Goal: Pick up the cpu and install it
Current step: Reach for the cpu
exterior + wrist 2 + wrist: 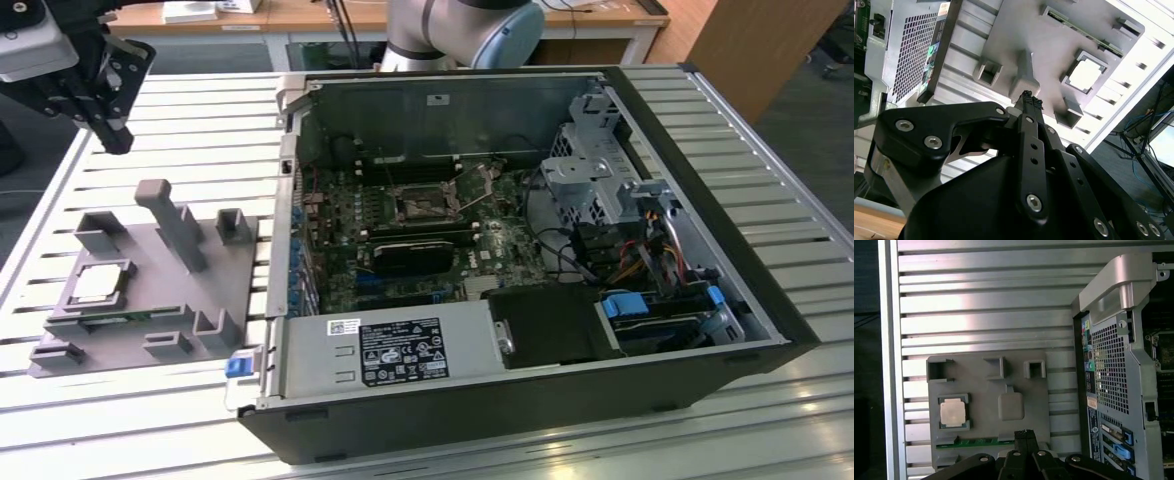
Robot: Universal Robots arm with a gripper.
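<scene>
The cpu (102,283) (1085,76) (952,412), a silvery square chip with a pale rim, lies flat in a recess of the grey plastic tray (167,300) (984,390) at the exterior view's left. My gripper (118,140) (1029,101) (1026,434) hangs high above the tray, well apart from the chip. Its black fingers are pressed together, shut, with nothing between them. The black square socket (424,204) with its metal frame sits on the motherboard inside the open computer case.
The open computer case (747,300) lies on the slatted metal table (147,400), right of the tray. Upright posts (171,215) rise from the tray. A power supply (387,350) and a drive cage (601,170) stand inside the case. The arm's base (461,30) is behind it.
</scene>
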